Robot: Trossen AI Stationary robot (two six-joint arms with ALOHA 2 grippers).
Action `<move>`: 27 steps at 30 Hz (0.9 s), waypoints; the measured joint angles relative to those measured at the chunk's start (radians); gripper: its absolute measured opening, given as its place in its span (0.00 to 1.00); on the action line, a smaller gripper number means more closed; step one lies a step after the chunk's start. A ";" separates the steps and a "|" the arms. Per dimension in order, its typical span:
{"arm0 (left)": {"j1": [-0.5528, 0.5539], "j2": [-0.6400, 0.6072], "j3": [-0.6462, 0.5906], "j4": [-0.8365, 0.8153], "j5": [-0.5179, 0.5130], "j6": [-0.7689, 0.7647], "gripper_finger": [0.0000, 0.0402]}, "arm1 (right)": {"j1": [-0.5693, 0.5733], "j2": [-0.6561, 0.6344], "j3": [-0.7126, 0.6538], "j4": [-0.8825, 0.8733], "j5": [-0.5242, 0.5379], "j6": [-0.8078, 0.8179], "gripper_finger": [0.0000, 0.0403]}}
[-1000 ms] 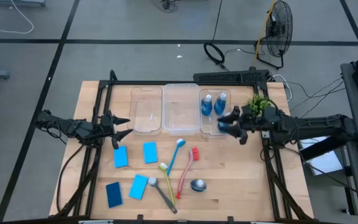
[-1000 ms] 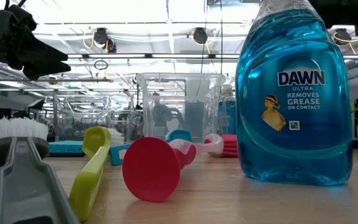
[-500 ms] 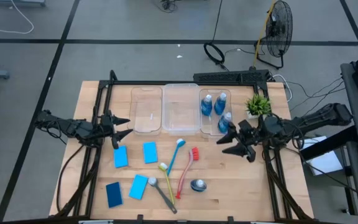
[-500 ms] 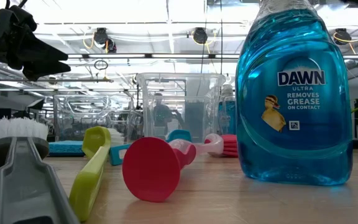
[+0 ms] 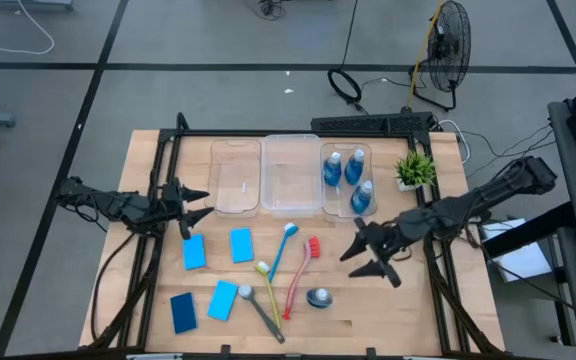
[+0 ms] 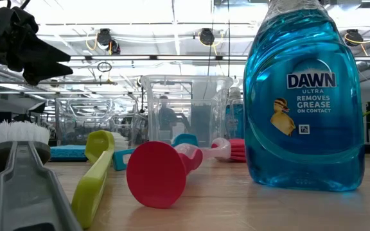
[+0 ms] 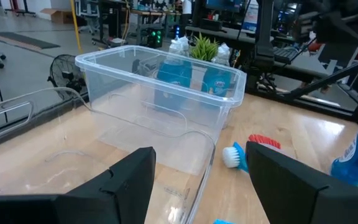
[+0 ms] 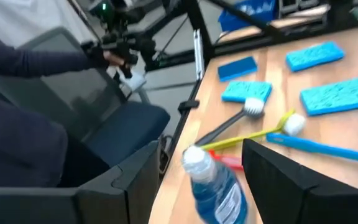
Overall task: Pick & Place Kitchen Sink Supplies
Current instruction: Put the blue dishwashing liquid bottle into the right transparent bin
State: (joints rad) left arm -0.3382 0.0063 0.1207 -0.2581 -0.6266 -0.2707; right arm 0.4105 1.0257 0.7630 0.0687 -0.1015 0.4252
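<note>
One clear bottle of blue liquid stands upright on the table near its front edge. Three more bottles stand in the right clear bin. Several blue sponges lie flat at the table's left. The blue, red, yellow-green and grey brushes lie in the middle. My right gripper hangs open, right of and beyond the standing bottle, apart from it. My left gripper waits open at the left bin's near left corner.
Three clear bins stand side by side at the back: left, middle and right. A small green potted plant stands right of them. A person's dark sleeve shows beyond the table's near edge in the right wrist view.
My right gripper has swung from over the right bin toward the table's near edge and a little left, toward the standing bottle, turning as it went. Its fingers stay apart. The third bottle in the bin has come into sight behind it.
</note>
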 joint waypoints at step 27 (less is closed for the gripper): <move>0.000 0.000 0.000 -0.056 0.209 -0.002 0.63 | 0.126 0.363 0.268 -0.222 0.080 -0.004 0.42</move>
State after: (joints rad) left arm -0.3382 0.0063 0.1207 -0.3138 -0.4176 -0.2725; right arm 0.5361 1.3882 1.0306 -0.1531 -0.0218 0.4216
